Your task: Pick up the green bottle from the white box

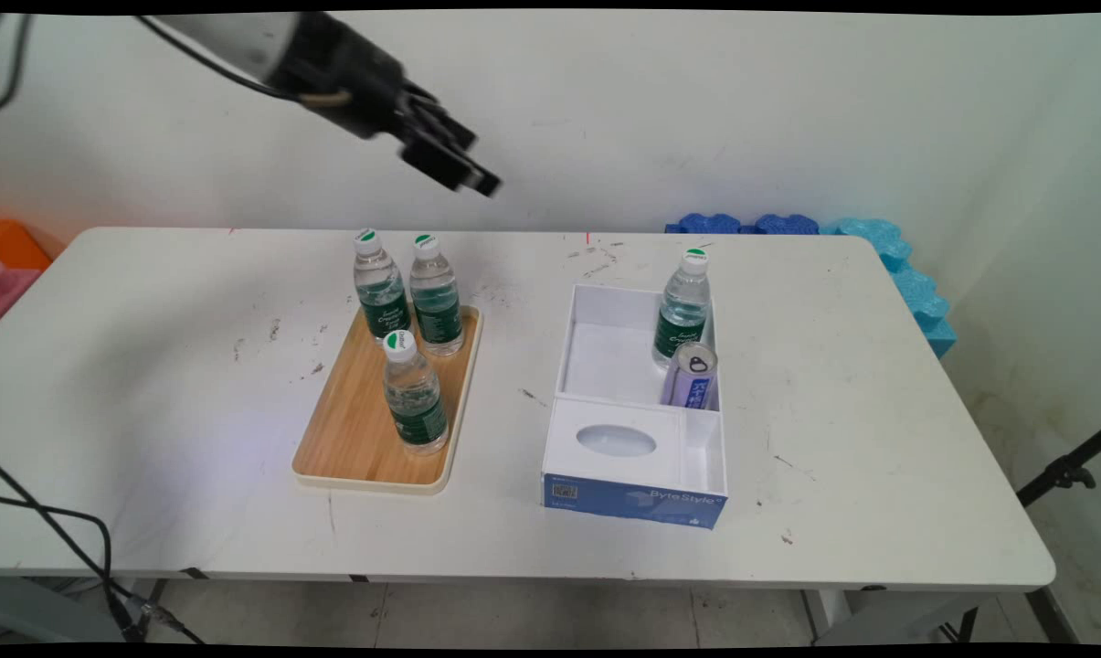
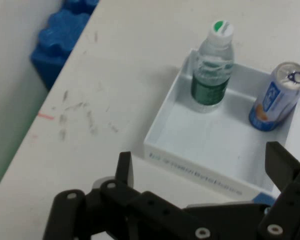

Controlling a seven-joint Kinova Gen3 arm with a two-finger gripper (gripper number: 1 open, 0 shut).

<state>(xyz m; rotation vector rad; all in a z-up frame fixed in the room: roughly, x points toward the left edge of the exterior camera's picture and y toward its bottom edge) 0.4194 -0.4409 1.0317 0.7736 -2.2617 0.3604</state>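
four water bottles, one can, one wooden tray, one white box

The arm is seen entering from the upper left of the main view, raised high above the table and angled down toward the right. The black gripper is held well clear of the table, above its far edge, with nothing gripped. In the hand view, the two fingers are seen spread wide apart, one at the left and one at the right, and the black linkage is seen between them along the bottom edge.
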